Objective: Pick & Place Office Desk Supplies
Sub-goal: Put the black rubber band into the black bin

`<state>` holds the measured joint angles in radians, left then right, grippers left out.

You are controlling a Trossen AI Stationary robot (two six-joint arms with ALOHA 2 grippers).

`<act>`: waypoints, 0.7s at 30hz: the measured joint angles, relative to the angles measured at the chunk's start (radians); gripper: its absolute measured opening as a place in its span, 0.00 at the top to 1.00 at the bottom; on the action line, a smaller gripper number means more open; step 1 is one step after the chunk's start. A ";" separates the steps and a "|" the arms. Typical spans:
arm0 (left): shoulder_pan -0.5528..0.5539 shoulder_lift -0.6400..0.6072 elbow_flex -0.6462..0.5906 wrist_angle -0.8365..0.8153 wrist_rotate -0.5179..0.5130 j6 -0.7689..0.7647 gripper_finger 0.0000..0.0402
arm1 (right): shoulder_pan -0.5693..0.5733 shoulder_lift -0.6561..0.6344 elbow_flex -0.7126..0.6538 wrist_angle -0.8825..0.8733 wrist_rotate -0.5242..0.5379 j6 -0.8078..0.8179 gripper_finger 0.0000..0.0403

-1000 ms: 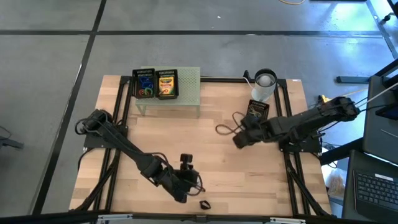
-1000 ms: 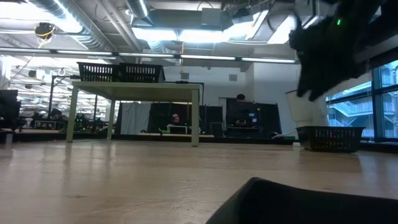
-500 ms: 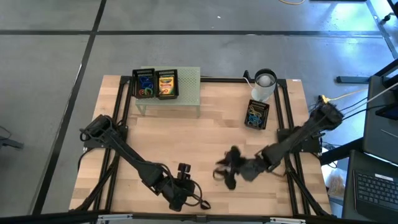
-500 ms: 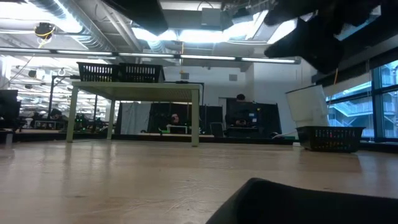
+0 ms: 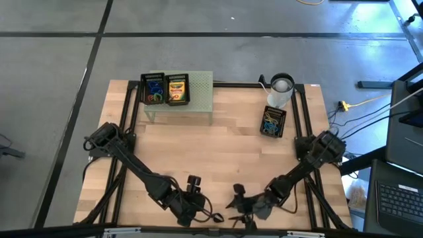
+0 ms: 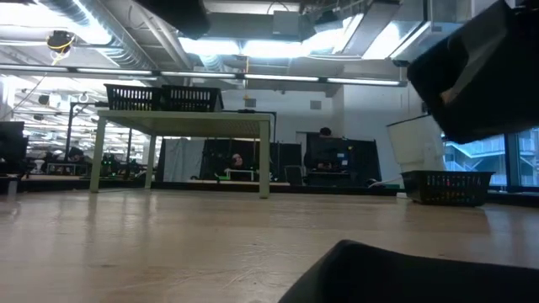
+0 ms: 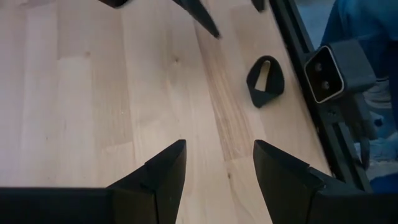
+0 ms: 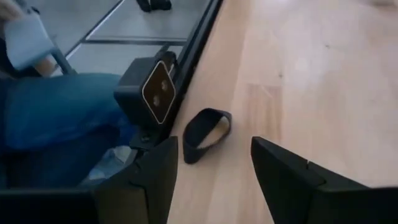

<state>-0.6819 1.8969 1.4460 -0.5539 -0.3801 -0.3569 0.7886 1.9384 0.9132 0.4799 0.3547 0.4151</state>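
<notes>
at the near edge of the surface i see both end effectors spread and empty: left end effector, right end effector. a black strap loop lies between them by the camera block. farther back, two black baskets sit on the green stand.

Open-plan lab: exposed ceiling ducts, strip lights, distant workstations.

Bright, even overhead light, glaring ceiling strips in the low view, soft shadows, blurred near foreground.
</notes>
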 joint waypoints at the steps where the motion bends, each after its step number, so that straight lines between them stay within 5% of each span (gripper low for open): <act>1: 0.000 0.000 0.000 0.000 -0.001 0.000 0.55 | 0.001 0.021 0.018 0.000 0.000 -0.016 0.49; 10: 0.003 0.000 0.000 -0.004 -0.021 0.000 0.55 | -0.007 0.177 0.171 -0.012 -0.008 -0.089 0.49; 21: 0.003 -0.002 0.000 -0.006 -0.022 0.001 0.55 | -0.017 0.199 0.174 -0.047 -0.042 -0.035 0.49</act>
<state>-0.6788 1.8954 1.4460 -0.5594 -0.4019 -0.3562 0.7712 2.1375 1.0870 0.4332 0.3124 0.3796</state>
